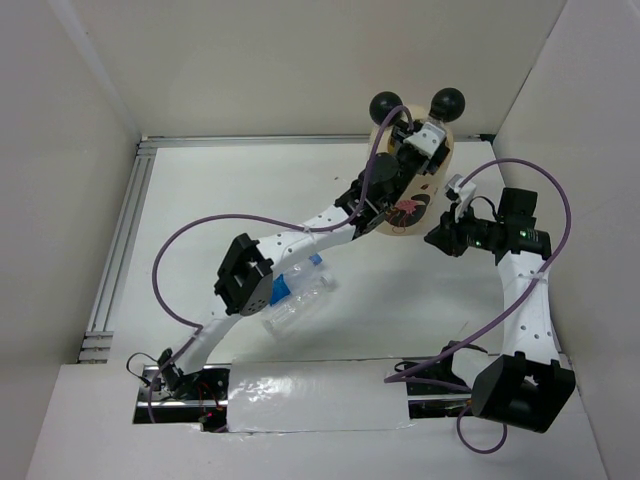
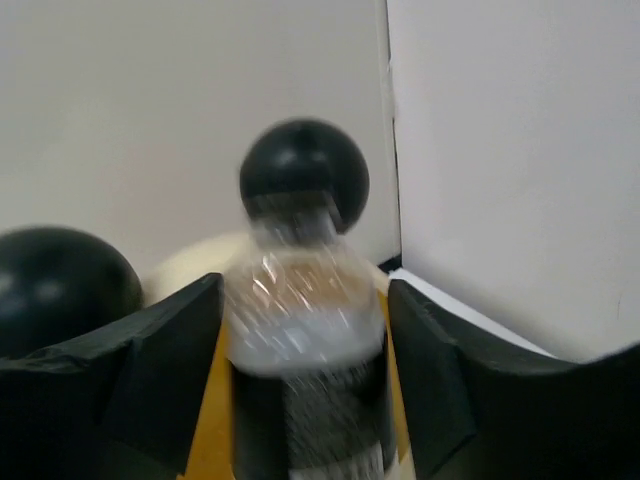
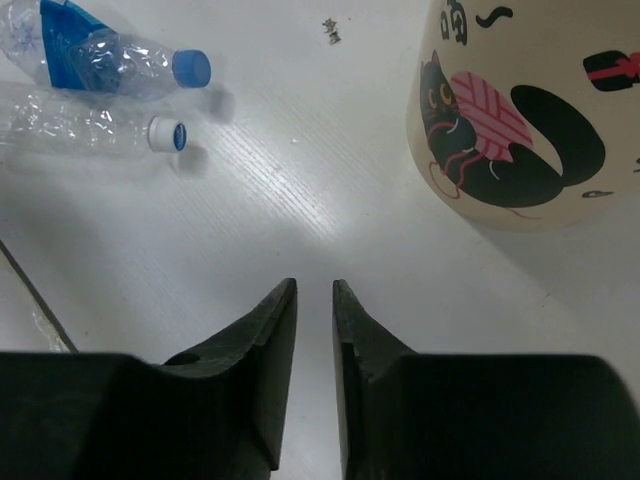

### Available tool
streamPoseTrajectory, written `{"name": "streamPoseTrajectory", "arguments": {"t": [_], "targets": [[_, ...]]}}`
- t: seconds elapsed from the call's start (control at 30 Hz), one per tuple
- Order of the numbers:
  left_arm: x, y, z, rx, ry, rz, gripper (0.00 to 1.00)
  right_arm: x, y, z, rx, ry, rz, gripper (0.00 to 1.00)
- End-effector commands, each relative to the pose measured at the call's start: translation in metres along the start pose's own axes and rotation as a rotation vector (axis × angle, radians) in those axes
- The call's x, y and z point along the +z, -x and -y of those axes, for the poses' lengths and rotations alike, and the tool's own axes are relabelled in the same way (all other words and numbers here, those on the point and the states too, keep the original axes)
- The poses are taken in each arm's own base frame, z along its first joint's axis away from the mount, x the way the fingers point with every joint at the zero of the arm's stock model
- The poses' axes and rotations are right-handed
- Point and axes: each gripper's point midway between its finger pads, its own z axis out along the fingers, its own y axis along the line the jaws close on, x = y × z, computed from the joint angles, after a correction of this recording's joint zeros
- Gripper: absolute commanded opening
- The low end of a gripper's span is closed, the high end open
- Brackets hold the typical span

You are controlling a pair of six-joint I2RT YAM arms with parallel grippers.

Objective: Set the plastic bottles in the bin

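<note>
**Two bottles (image 3: 95, 95) to go on the tabletop (image 3: 300, 200), one at the mouth of the bin (image 3: 530, 50)**

One bottle is at the point of delivery. The left gripper (image 2: 305, 290) reaches out over the cream bin, and the left wrist view shows a black-labelled bottle (image 2: 305, 345) standing upright between its fingers (image 2: 170, 345). Below it is the yellow inside (image 2: 213, 440) of the bin, and behind it are the two black ball ears (image 2: 303, 178). The bottle is smeared with blur and the fingers sit just beside its sides. They are opening and have let it go. It is above the opening and not yet clearly inside.

Two more bottles lie on their sides on the tabletop, well apart from the bin. They lie side by side and close together, and in the top view the left arm partly covers them.

- **Blue-labelled bottle** (image 3: 90, 50): it has a blue cap and looks crumpled.
- **Clear bottle** (image 3: 80, 125): it has a white-and-blue cap and lies just beside the first one.

The right gripper (image 3: 314, 288) hovers well above the tabletop near the bin's side (the side with the black cat and its pink ball of yarn). Its fingers (image 3: 265, 350) are drawn almost together with only a thin slit between them, and they hold nothing.

My reading is that the task is partway done. One bottle is about to go in, and at least two are waiting to be fetched. No view looks down into the bin past the released bottle, so I cannot say how many are already inside.
</note>
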Motion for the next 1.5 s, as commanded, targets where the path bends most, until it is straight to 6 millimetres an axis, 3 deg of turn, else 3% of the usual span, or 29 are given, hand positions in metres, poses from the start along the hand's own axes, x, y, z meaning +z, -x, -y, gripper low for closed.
{"name": "streamPoseTrajectory", "arguments": {"t": [0.0,0.03,0.13,0.17,0.2,0.23,0.3,0.37,0.4,0.43,0.5,0.6,0.63,0.67,0.7,0.73,0.77,0.8,0.83,0.87,0.9,0.93,0.97,1.0,1.03,1.07,1.13,1.23,1.47], "targets": [[0.005,0.008,-0.008,-0.012,0.052,0.050,0.80,-0.003,-0.005,-0.006,0.018,-0.001,-0.010,0.29],[0.006,0.005,-0.010,-0.004,0.066,0.047,0.83,-0.003,-0.005,-0.006,0.018,-0.001,-0.010,0.33],[0.009,0.006,-0.011,-0.005,0.075,0.046,1.00,-0.003,-0.005,-0.008,0.026,0.010,-0.008,0.65],[0.011,0.007,-0.015,-0.014,0.074,0.045,1.00,-0.003,-0.005,-0.008,0.026,0.010,-0.008,0.73],[0.011,0.007,-0.015,-0.014,0.074,0.045,1.00,-0.004,-0.006,-0.009,0.020,0.014,-0.013,0.96],[0.011,0.017,-0.017,-0.027,0.077,0.058,1.00,-0.003,-0.005,-0.011,0.020,0.022,-0.006,1.00],[0.008,0.024,-0.018,-0.027,0.065,0.060,1.00,-0.003,-0.005,-0.013,0.014,0.033,-0.004,1.00],[0.003,0.045,-0.006,-0.034,0.035,0.098,1.00,-0.003,-0.004,-0.014,0.005,0.041,0.004,1.00],[-0.003,0.067,-0.008,-0.040,0.036,0.133,1.00,-0.002,-0.006,-0.016,0.014,0.053,0.006,1.00],[-0.003,0.067,-0.008,-0.040,0.036,0.134,1.00,-0.001,-0.005,-0.017,0.014,0.060,0.013,1.00],[-0.007,0.088,-0.009,-0.029,0.045,0.162,1.00,-0.001,-0.004,-0.019,0.005,0.068,0.021,1.00],[-0.025,0.129,-0.023,-0.026,0.087,0.207,1.00,-0.001,0.000,-0.026,-0.055,0.117,0.055,1.00],[-0.035,0.120,-0.018,-0.020,0.082,0.167,0.98,-0.002,0.003,-0.031,-0.089,0.136,0.072,1.00],[-0.052,0.160,-0.040,-0.038,0.112,0.199,0.96,-0.002,0.008,-0.039,-0.119,0.175,0.110,1.00],[-0.065,0.168,-0.042,-0.060,0.113,0.183,0.91,0.000,0.006,-0.047,-0.149,0.213,0.120,1.00],[-0.078,0.161,-0.048,-0.101,0.120,0.115,0.82,0.004,-0.001,-0.056,-0.213,0.263,0.125,1.00],[-0.096,0.128,-0.047,-0.094,0.105,0.009,0.58,0.009,-0.001,-0.069,-0.272,0.326,0.137,1.00],[-0.121,0.159,-0.078,-0.139,0.135,0.014,0.46,0.011,-0.008,-0.084,-0.307,0.394,0.141,1.00],[-0.137,0.150,-0.085,-0.222,0.139,-0.040,0.40,0.019,-0.012,-0.092,-0.382,0.432,0.153,0.95],[-0.165,0.091,-0.086,-0.187,0.130,-0.228,0.37,0.030,-0.016,-0.109,-0.440,0.509,0.134,0.83],[-0.185,0.080,-0.097,-0.207,0.146,-0.283,0.38,0.036,-0.019,-0.117,-0.475,0.542,0.129,0.77],[-0.211,0.094,-0.120,-0.282,0.186,-0.284,0.44,0.049,-0.021,-0.118,-0.526,0.549,0.140,0.69],[-0.248,0.043,-0.123,-0.242,0.196,-0.440,0.54,0.060,-0.023,-0.130,-0.581,0.583,0.121,0.54],[-0.291,0.023,-0.140,-0.264,0.253,-0.522,0.77,0.077,-0.015,-0.134,-0.639,0.569,0.132,0.51],[-0.291,0.022,-0.145,-0.263,0.264,-0.522,0.84,0.077,-0.015,-0.134,-0.640,0.568,0.132,0.51],[-0.315,0.036,-0.158,-0.334,0.305,-0.498,0.87,0.094,-0.009,-0.142,-0.694,0.592,0.151,0.56],[-0.364,0.002,-0.163,-0.335,0.339,-0.630,0.89,0.107,-0.001,-0.149,-0.740,0.627,0.146,0.82],[-0.415,-0.010,-0.178,-0.401,0.424,-0.670,0.91,0.133,0.000,-0.176,-0.821,0.752,0.113,0.86],[-0.472,-0.023,-0.193,-0.501,0.565,-0.700,0.93,0.178,-0.009,-0.238,-0.978,0.890,0.096,0.91]]}}
